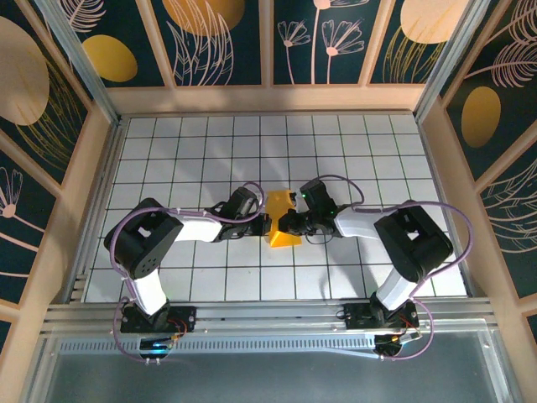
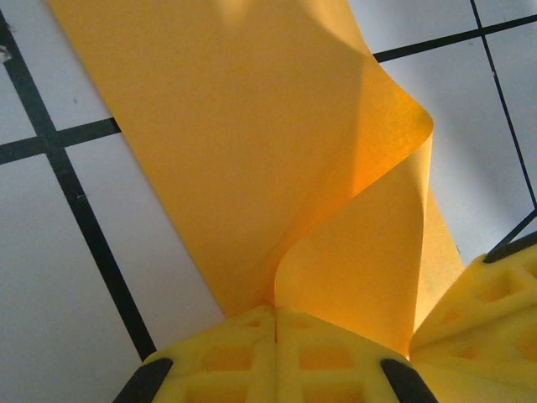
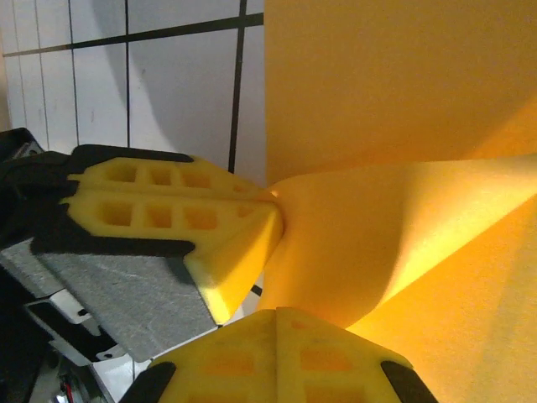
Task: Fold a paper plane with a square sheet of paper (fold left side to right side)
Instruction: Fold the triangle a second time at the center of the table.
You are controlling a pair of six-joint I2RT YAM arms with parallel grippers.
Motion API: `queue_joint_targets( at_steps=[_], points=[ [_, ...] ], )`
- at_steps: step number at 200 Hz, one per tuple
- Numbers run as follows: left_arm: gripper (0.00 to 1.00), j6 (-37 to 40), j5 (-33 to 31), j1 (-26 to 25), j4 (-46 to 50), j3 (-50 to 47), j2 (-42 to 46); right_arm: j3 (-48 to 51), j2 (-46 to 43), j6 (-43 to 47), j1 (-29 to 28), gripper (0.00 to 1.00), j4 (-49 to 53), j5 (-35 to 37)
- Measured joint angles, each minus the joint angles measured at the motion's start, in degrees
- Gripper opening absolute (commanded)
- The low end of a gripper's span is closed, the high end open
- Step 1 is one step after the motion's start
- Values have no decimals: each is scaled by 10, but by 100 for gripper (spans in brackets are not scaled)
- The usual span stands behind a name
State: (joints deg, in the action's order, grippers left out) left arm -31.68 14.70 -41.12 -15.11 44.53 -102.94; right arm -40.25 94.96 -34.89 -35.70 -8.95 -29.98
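The square sheet of paper (image 1: 284, 239) is orange-yellow and lies near the middle of the tiled table, between my two grippers. In the left wrist view part of the sheet (image 2: 235, 143) rests flat while one side curls up off the tiles. My left gripper (image 2: 275, 309) is shut on that raised edge; from the right wrist it (image 3: 273, 198) comes in from the left. My right gripper (image 3: 277, 312) is shut too, its tips at the same bowed edge of the paper (image 3: 394, 126), a short way from the left pinch. From above, the left gripper (image 1: 267, 225) and right gripper (image 1: 289, 223) nearly touch.
The white grid-tiled table (image 1: 193, 159) stretches around the paper. Wooden-framed walls with dark floral panels (image 1: 222, 42) enclose it at the back and sides. Both arm bases sit on the metal rail (image 1: 268, 315) at the near edge.
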Motion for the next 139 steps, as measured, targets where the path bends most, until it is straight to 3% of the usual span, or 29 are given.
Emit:
queue_joint_targets(
  at_steps=[139],
  points=[
    [0,2,-2,0,3,2,0,0,14,0,0,0,11,20]
  ],
)
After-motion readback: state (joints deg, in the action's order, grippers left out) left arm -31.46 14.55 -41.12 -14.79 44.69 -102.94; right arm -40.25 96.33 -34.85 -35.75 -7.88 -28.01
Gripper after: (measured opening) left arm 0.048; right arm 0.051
